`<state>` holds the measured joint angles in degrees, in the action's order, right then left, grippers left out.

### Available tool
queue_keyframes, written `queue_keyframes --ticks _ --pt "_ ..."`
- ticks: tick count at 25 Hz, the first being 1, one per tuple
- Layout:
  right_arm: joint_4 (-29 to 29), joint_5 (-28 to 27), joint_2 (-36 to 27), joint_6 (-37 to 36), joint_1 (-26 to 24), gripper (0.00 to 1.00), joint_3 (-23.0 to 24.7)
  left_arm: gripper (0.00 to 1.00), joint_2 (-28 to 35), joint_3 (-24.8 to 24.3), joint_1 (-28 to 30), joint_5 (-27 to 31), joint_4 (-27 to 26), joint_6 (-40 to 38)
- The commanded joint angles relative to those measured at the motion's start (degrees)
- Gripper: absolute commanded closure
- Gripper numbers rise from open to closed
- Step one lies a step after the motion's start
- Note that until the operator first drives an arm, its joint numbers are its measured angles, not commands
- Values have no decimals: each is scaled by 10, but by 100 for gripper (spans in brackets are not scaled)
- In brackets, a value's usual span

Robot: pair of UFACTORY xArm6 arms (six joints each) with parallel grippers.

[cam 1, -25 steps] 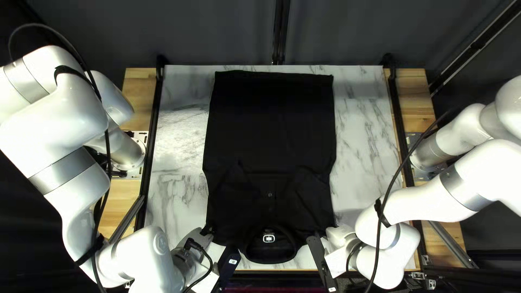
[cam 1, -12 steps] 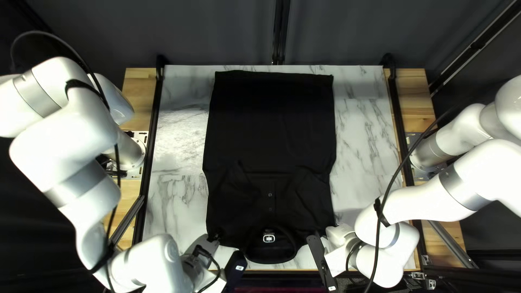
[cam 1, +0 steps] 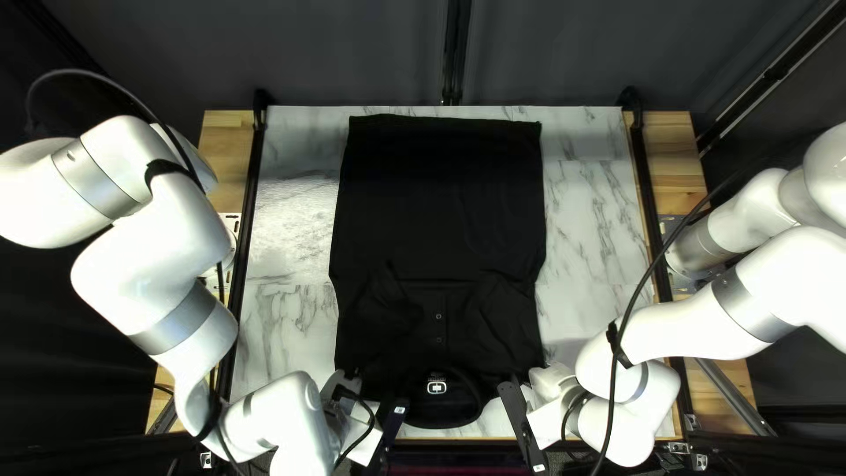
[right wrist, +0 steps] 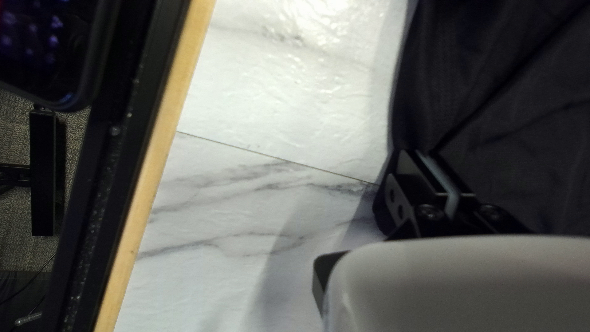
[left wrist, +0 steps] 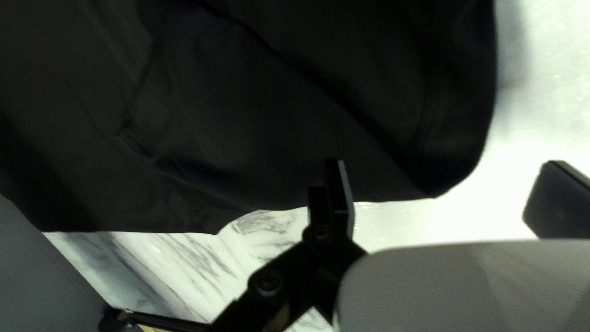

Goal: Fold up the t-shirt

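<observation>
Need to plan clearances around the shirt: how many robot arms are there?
2: the left arm at the left edge of the table, the right arm at its right edge, both reaching toward the shirt.

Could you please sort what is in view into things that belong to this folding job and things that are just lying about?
For the job:
black t-shirt
left pincer
right pincer

Just around it:
dark curtain behind the table
black side rail

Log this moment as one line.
Black cloth t-shirt spread out | collar at near end | left pincer open | right pincer shut on t-shirt
</observation>
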<state>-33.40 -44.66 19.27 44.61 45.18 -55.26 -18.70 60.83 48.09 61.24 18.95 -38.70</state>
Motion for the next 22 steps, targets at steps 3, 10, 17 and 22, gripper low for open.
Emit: queue_keyframes --ticks 3,10,17,22 --pt "-2 0 0 3 2 99 0 0 13 -24 -10 -14 -10 9" --pt "-2 -3 0 6 5 99 0 85 18 -28 -17 -18 -23 33" --pt "-2 0 2 7 4 99 1 100 24 -35 -15 -17 -29 39" --pt "-2 3 4 7 4 99 0 100 27 -40 -14 -18 -30 37"
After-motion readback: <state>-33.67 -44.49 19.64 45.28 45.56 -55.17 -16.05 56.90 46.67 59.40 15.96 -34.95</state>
